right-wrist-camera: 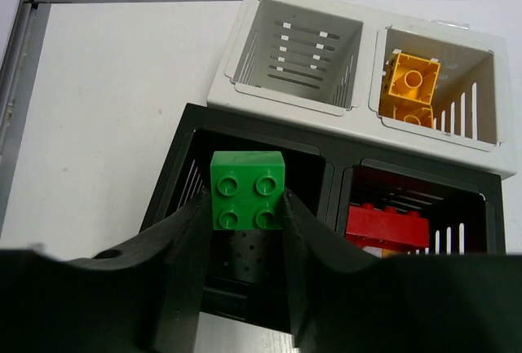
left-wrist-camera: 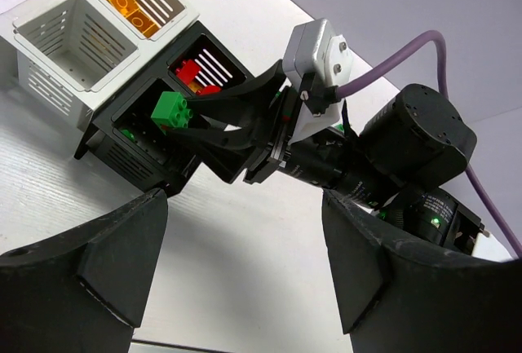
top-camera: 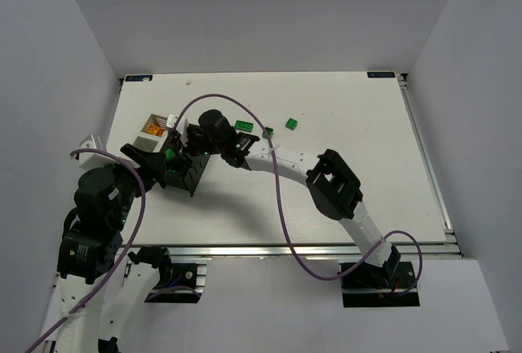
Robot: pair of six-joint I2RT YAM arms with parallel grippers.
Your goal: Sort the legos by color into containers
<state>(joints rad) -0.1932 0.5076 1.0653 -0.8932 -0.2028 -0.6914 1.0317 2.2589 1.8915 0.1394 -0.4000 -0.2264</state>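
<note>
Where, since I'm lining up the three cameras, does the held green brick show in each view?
Top external: green brick, left of centre, over the black bin.
Left wrist: upper left of centre, between the right arm's fingers.
Right wrist: centre, between its own fingers.
Shared landmark: white bin holding orange bricks.

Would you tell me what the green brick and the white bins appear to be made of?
The green brick: likely hard moulded plastic, semi-gloss; crisp studs, soft sheen. The white bins: apparently thin matte plastic; clean cut slots in the walls.
</note>
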